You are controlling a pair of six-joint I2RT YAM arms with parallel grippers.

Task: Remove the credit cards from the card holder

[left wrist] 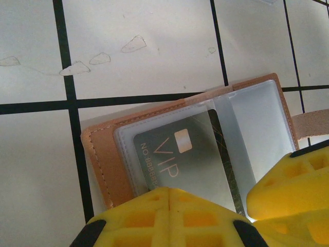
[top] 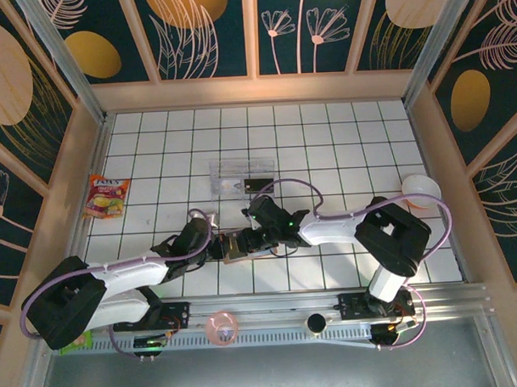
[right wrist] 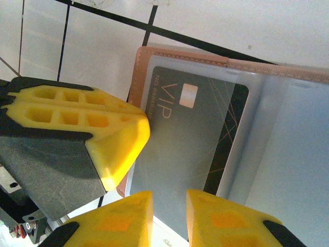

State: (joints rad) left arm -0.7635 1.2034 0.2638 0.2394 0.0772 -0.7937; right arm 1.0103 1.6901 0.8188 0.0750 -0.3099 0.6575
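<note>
the card holder (top: 237, 247) lies open on the worktop (top: 342, 140) between the two arms. the left pincer (left wrist: 167, 195), jaws together, rests on the holder's edge. the right pincer (right wrist: 168, 198), jaws a little apart, hangs just over the short end of the grey vip card (right wrist: 190, 134) inside the holder's clear sleeve (left wrist: 257, 123). the card's long axis points to this pincer, so i judge the right arm is the one to pull. beyond the holder a black card (top: 260, 184) lies in the clear tray (top: 228, 173), not in the way.

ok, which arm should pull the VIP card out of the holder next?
Right, probably: the right hand sits at the edge of the VIP card, fingers slightly apart; the left hand is shut, apparently pinning the card holder.
</note>
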